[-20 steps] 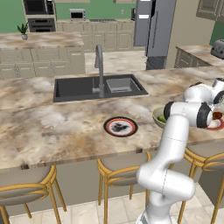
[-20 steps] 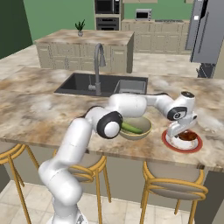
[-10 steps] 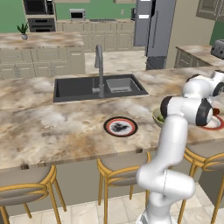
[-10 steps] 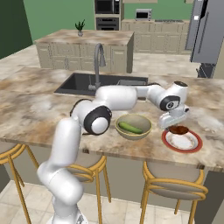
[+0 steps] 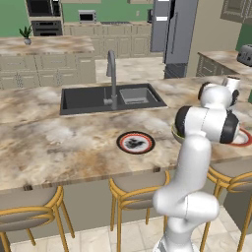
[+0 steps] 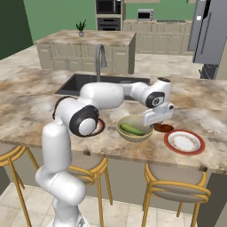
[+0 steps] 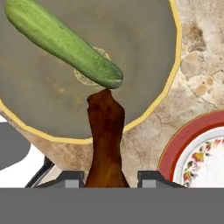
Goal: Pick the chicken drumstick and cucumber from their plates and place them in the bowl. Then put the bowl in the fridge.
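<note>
My gripper (image 7: pixel 107 178) is shut on the chicken drumstick (image 7: pixel 105 131), a reddish-brown piece that hangs between the fingers with its far end over the near rim of the bowl (image 7: pixel 144 57). The cucumber (image 7: pixel 61 41) lies inside the cream-tan bowl. In the right base view the gripper (image 6: pixel 158 119) hovers at the right edge of the bowl (image 6: pixel 128 135), the drumstick (image 6: pixel 164 128) under it. A bare red-rimmed plate (image 6: pixel 184 142) sits just right of the bowl. The plate with the dark centre (image 5: pixel 136 142) lies further left. The fridge (image 5: pixel 170 29) stands shut across the kitchen.
A dark sink (image 5: pixel 113 97) with a tall faucet (image 5: pixel 112 74) sits behind the plates on the marble island. Bar stools (image 6: pixel 175 186) line the island's near edge. A second island (image 6: pixel 84 48) and cabinets stand at the back.
The gripper has risen off the right-hand plate with the drumstick in it and moved left, to the bowl's edge. The bowl and cucumber have stayed put.
</note>
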You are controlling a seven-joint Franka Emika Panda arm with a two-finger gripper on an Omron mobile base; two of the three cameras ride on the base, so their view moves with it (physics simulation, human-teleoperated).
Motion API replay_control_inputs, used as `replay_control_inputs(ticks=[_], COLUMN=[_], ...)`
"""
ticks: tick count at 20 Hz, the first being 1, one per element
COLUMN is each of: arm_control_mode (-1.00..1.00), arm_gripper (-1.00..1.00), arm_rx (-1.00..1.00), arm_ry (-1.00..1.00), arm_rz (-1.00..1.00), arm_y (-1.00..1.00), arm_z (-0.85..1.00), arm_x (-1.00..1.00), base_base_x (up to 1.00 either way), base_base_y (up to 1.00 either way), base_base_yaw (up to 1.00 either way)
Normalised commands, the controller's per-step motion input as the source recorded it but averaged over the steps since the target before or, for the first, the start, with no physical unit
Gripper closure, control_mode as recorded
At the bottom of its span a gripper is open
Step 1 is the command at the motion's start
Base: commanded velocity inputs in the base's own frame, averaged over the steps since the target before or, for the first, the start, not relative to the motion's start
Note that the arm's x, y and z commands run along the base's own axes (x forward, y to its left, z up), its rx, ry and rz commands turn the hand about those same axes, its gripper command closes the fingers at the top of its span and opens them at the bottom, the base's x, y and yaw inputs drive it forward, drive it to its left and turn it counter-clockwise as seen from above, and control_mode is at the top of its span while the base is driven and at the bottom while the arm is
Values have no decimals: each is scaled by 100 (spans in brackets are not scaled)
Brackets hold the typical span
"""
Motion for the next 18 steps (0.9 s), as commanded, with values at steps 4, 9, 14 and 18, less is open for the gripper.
replay_control_inputs(ticks=[4, 9, 14, 18], arm_control_mode=[-100, -100, -100, -100], arm_gripper=[100, 100, 100, 100], arm_rx=[0, 4, 6, 10], arm_ry=[0, 0, 0, 0], arm_rz=[-9, -11, -10, -13], arm_y=[69, 53, 42, 23], arm_z=[0, -3, -8, -24], arm_x=[10, 31, 32, 32], base_base_x=[0, 0, 0, 0], base_base_y=[0, 0, 0, 0], base_base_yaw=[0, 0, 0, 0])
